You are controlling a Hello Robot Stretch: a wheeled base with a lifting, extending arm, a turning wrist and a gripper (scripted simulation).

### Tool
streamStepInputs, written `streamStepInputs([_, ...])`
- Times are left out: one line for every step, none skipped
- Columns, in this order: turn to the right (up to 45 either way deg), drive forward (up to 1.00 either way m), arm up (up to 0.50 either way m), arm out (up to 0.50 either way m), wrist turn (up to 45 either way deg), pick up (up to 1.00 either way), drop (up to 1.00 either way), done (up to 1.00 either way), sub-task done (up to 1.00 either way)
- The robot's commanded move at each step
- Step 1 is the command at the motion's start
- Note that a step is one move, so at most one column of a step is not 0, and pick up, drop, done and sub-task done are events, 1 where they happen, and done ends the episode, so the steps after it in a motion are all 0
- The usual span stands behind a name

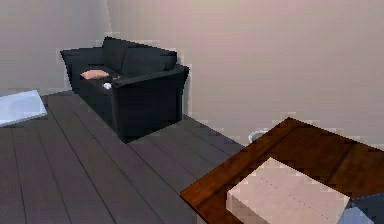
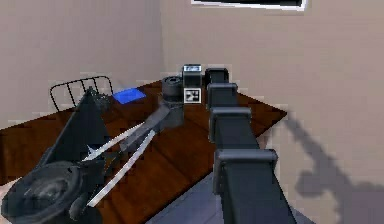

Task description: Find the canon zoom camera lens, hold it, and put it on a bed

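Brown wooden worktop (image 2: pixel 25 145) under the dark square-bar arm (image 2: pixel 235 140), gripper (image 2: pixel 172 92) out amid dark clutter (fingers' hold: cannot tell). Looks like the grasp step. Next, it needs to lift the lens clear.

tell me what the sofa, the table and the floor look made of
Sofa: black, probably leather or a leather-like cover, going by the faint sheen on its smooth cushions. Table: reddish-brown wood with a smooth, slightly glossy top and streaky grain. Floor: dark grey planks, wood or laminate; the long parallel seams fit either.
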Motion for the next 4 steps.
streamStepInputs([0.0, 0.00, 0.00, 0.00, -9.0, 0.00, 0.00, 0.00, 0.00])
streamStepInputs([0.0, 0.00, 0.00, -0.24, 0.0, 0.00, 0.00, 0.00, 0.00])
streamStepInputs([-45.0, 0.00, 0.00, 0.00, 0.0, 0.00, 0.00, 0.00, 0.00])
streamStepInputs([-45.0, 0.00, 0.00, 0.00, 0.0, 0.00, 0.00, 0.00, 0.00])
